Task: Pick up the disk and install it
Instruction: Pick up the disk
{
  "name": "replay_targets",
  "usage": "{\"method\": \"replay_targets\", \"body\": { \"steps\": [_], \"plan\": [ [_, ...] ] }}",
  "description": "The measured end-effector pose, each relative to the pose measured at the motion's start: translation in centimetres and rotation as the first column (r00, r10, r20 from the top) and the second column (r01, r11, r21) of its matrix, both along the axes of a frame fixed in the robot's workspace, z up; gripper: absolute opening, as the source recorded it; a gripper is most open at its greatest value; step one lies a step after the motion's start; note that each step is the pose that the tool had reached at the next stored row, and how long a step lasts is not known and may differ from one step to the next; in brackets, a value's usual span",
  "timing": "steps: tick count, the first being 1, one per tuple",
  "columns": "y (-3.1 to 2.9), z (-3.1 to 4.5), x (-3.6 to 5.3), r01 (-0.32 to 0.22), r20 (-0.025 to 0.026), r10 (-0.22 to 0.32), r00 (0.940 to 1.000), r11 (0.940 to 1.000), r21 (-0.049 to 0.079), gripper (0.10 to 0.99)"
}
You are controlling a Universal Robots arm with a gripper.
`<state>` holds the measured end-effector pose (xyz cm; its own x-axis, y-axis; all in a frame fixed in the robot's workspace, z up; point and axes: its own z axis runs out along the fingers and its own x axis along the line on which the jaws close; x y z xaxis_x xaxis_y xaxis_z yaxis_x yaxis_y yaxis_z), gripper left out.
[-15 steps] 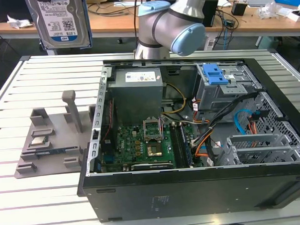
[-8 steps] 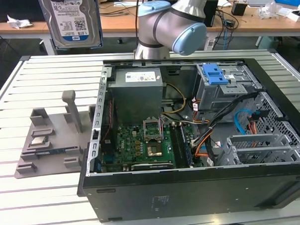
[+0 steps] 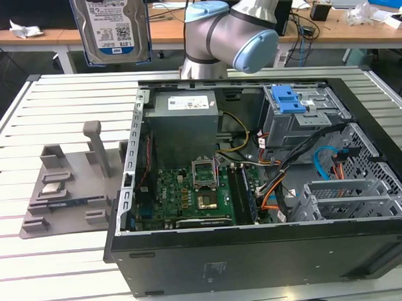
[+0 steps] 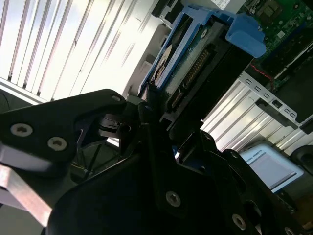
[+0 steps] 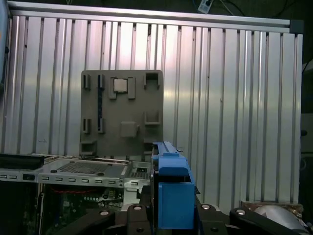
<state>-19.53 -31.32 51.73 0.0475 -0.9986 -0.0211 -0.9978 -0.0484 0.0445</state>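
Carrying looks to be the step in hand: the flat rectangular silver metal hard drive with its white-and-blue label, the disk (image 3: 112, 28), hangs upright high over the slatted aluminium table (image 3: 52, 97), clear of everything. It sits to the exterior view's left of the grey-and-blue robot arm (image 3: 232, 29). In the second wrist view the black gripper (image 4: 171, 120) has its fingers pinching the disk across its thickness, with the blue plastic carrier bracket (image 4: 247, 36) framing the far end. The grey plastic parts holder (image 3: 62, 190) lies below on the table. The disk is well apart from the grey metal drive cage (image 3: 300, 123) inside the open black computer case (image 3: 259, 254), so installing is not done. By my reckoning, seating it calls for squaring the bracket with the cage's opening beneath the blue plastic latch (image 3: 287, 99), and the loose cables beside the cage could snag.
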Motion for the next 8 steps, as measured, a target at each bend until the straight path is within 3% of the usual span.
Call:
{"method": "replay_targets", "body": {
  "steps": [8],
  "plan": [
    [0.00, 0.00, 2.02, 0.000, -0.0001, 0.000, 1.0000, 1.0000, 0.000, 0.365]
  ]
}}
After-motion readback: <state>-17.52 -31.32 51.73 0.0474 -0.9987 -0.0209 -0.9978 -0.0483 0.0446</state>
